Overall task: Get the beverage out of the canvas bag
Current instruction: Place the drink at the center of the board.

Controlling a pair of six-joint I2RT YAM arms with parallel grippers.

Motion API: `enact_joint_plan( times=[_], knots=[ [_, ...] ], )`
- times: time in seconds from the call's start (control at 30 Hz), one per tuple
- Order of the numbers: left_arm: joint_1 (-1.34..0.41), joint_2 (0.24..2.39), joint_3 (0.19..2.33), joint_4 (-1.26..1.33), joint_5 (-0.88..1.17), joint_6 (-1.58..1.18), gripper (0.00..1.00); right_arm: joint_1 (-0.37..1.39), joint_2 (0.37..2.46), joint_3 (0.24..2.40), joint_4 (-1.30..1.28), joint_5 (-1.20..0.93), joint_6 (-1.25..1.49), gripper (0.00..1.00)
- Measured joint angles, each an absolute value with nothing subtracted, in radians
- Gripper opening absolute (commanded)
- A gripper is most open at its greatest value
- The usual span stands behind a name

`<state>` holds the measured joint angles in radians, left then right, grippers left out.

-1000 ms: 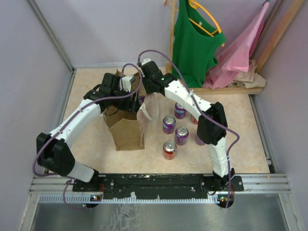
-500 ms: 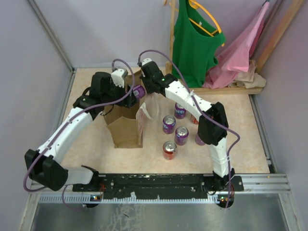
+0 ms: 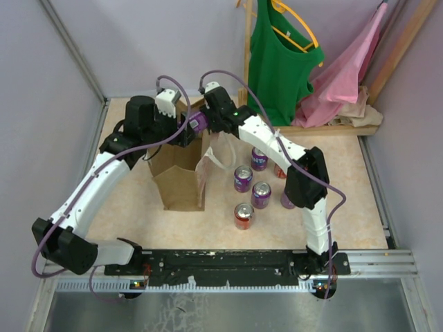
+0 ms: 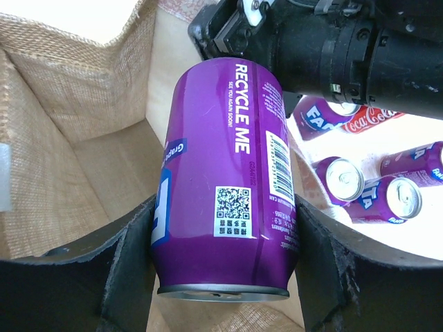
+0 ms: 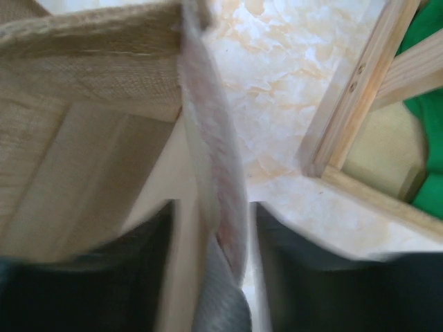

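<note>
beverage can (image 4: 225,180), the purple one, is squeezed tight between the left gripper (image 4: 225,273) fingers, over the open canvas bag (image 3: 181,183). the right gripper (image 5: 211,235) has the pale strap (image 5: 214,159) between its fingers, but it is too blurry and i cannot tell if they pinch it. i think the left one should hold tight, lift clear of the rim, then go toward the other cans (image 4: 346,181).

Glossy smooth metal purple can (image 4: 223,173); canvas bag (image 4: 66,117) coarse matt woven cloth; rack frame (image 5: 356,97) bare light wood.
</note>
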<state>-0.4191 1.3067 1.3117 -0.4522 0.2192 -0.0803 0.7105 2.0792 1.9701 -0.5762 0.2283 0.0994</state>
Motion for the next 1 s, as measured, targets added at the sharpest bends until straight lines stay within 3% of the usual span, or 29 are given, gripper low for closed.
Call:
enact_joint_plan(
  times=[0.07, 0.1, 0.3, 0.47, 0.7, 1.0],
  knots=[
    [-0.419, 1.307, 1.327, -0.471, 0.215, -0.075, 0.0, 0.71, 2.074, 1.971, -0.573, 0.239, 0.087, 0.96],
    [-0.419, 1.307, 1.334, -0.484, 0.212, -0.072, 0.0, 0.71, 2.072, 1.971, -0.573, 0.241, 0.096, 0.99],
    [-0.418, 1.302, 1.445, -0.595, 0.197, -0.037, 0.0, 0.7, 2.03, 1.972, -0.575, 0.268, 0.074, 0.99],
    [-0.418, 1.345, 1.662, -0.752, 0.228, 0.002, 0.0, 0.704, 1.94, 1.98, -0.564, 0.303, 0.067, 0.99],
    [-0.419, 1.402, 1.887, -0.939, 0.291, 0.063, 0.0, 0.704, 1.769, 1.965, -0.502, 0.495, 0.044, 0.99],
    [-0.465, 1.435, 1.953, -1.123, 0.356, 0.105, 0.0, 0.704, 1.52, 1.718, -0.343, 0.774, -0.012, 0.99]
  ],
)
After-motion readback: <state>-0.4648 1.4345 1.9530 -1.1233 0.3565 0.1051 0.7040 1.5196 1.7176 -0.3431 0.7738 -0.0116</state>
